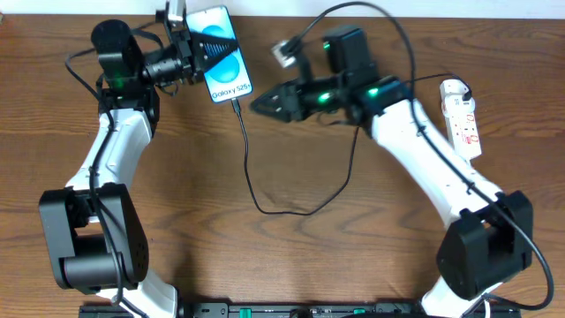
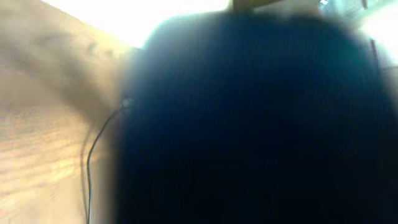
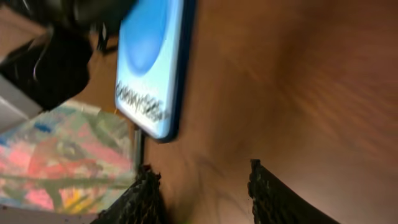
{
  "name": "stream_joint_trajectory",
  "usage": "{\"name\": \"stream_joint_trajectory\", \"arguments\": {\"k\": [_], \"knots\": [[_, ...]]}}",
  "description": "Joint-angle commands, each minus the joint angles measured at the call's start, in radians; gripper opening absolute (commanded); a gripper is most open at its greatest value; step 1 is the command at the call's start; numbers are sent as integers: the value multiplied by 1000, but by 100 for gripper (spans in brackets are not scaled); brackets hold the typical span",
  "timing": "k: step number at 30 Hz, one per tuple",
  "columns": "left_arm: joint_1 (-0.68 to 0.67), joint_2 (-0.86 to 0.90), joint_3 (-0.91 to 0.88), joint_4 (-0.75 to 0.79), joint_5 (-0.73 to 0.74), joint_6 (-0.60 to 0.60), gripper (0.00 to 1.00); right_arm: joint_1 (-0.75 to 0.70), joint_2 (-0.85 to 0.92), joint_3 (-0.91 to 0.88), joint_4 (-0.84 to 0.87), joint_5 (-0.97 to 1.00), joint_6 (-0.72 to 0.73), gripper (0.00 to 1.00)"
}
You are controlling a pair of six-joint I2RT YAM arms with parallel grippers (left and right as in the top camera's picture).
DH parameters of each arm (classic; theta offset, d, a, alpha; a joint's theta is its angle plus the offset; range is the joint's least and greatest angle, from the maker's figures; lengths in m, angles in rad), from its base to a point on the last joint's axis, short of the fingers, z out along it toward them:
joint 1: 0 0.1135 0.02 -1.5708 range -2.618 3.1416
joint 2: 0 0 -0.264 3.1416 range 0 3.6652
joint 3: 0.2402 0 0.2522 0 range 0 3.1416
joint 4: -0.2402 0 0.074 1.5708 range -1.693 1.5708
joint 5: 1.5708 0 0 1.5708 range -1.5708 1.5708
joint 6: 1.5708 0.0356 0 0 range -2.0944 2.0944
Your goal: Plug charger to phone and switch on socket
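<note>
The phone (image 1: 226,55), light screen with blue circles and dark "Galaxy" text, lies tilted at the back left of the table. My left gripper (image 1: 187,46) is shut on its upper left edge; in the left wrist view a dark blur (image 2: 249,124) fills the frame and hides the fingers. The charger (image 1: 249,168), a thin black cable, has its plug tip in the phone's lower end (image 1: 237,103) and loops across the table middle. My right gripper (image 1: 259,104) is open and empty just right of that plug; its wrist view shows the spread fingers (image 3: 202,180), the phone (image 3: 149,68) and the plug (image 3: 138,146). The socket (image 1: 463,117) lies at the far right.
The cable (image 1: 388,22) arcs behind the right arm to a small connector (image 1: 284,51) near the table's back edge. A thin cable (image 2: 87,168) shows on the wood in the left wrist view. Both arm bases stand at the front edge.
</note>
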State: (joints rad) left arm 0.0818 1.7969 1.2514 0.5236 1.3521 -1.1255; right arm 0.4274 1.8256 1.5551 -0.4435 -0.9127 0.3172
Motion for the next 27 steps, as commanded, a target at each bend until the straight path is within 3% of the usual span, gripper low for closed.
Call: {"name": "stream_joint_trajectory", "arguments": {"k": [1, 6, 11, 14, 27], "knots": [[-5, -4, 13, -144, -7, 188, 8, -74, -7, 13, -14, -32, -19, 45], [-12, -4, 13, -463, -135, 397, 7, -146, -7, 13, -64, -6, -24, 47], [-56, -3, 13, -685, -272, 618, 8, -158, -7, 13, -145, 79, -73, 49], [-86, 10, 13, -718, -293, 688, 7, -150, -7, 13, -175, 107, -96, 49], [-100, 234, 13, -682, -322, 710, 8, -113, -7, 12, -285, 315, -99, 49]]}}
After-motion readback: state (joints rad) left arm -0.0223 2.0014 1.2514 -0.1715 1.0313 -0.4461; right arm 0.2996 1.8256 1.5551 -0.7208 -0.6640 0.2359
